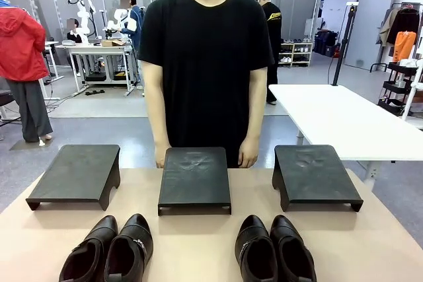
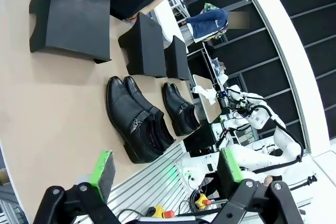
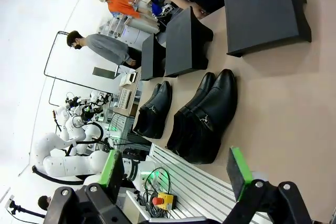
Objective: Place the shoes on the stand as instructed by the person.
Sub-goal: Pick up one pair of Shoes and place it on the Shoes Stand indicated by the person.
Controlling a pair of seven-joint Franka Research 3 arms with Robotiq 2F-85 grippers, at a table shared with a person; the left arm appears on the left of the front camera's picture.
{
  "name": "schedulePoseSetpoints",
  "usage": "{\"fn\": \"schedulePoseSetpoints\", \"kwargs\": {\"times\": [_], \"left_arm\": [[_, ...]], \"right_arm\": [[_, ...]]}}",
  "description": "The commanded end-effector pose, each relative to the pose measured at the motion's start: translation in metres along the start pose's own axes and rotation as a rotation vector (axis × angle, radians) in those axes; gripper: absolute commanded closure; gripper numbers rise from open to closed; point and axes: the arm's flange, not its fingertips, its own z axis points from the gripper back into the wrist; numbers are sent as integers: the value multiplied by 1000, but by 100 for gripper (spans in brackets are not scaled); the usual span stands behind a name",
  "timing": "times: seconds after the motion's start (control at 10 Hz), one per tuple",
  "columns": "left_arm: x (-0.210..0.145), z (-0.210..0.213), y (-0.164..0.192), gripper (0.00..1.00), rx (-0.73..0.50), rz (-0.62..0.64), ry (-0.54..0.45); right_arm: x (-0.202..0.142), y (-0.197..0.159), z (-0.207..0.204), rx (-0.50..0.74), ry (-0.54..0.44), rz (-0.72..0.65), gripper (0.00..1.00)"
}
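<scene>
Tan surface point(image 1: 198, 246): left pair point(image 2: 135, 120) lies ahead of left gripper point(image 2: 165, 165), right pair point(image 3: 205, 118) ahead of right gripper point(image 3: 176, 165). Toes point away, toward stands point(image 1: 195, 177). Both grippers wide, empty.

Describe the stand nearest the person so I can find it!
Look across the tan table to the person in black. Straight before them sits the middle stand. Only it has neighbours on both sides: the left stand and the right stand.
</scene>
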Motion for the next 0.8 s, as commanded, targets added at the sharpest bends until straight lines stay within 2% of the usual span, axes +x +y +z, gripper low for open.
{"fn": "schedulePoseSetpoints", "kwargs": {"times": [0.0, 0.7], "left_arm": [[0, 2, 0, 0, -10, -8, -7], [0, 2, 0, 0, -10, -8, -7]], "right_arm": [[2, 2, 2, 7, -3, 4, 0], [2, 2, 2, 7, -3, 4, 0]]}}
